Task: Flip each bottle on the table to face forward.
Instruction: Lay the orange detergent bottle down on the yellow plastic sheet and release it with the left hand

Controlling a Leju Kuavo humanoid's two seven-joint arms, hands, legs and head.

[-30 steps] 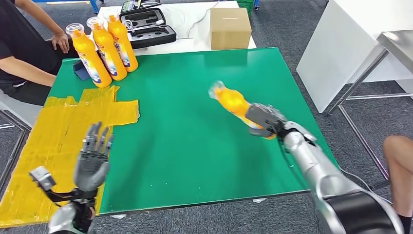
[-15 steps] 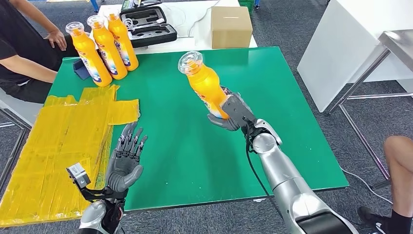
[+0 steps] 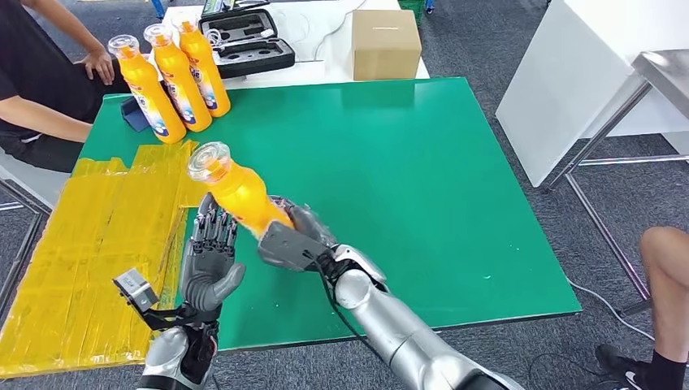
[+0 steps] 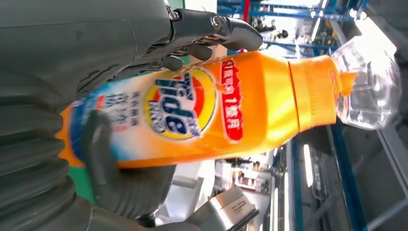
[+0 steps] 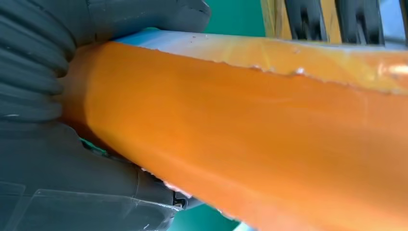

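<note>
My right hand (image 3: 288, 240) grips an orange detergent bottle (image 3: 240, 195) by its lower body and holds it tilted above the left front of the green table (image 3: 422, 162), clear cap (image 3: 210, 161) pointing up and away. My left hand (image 3: 210, 260) stands right beside it, palm sideways, fingers straight and apart, holding nothing. The left wrist view shows the bottle (image 4: 202, 110) close up with its printed label facing that camera. In the right wrist view the bottle's plain orange side (image 5: 240, 134) lies against my right hand (image 5: 48, 159). Three more orange bottles (image 3: 171, 77) stand at the back left corner.
A yellow sheet (image 3: 89, 236) covers the table's left side. A person (image 3: 32, 81) sits at the back left, next to a small blue object (image 3: 134, 115). A black case (image 3: 248, 41) and a cardboard box (image 3: 384, 45) lie behind. Another person's knee (image 3: 662, 252) shows at the right.
My right hand has carried the bottle from the table's right side across to the left front, raising it more upright. My left hand has lifted and moved in beside it.
</note>
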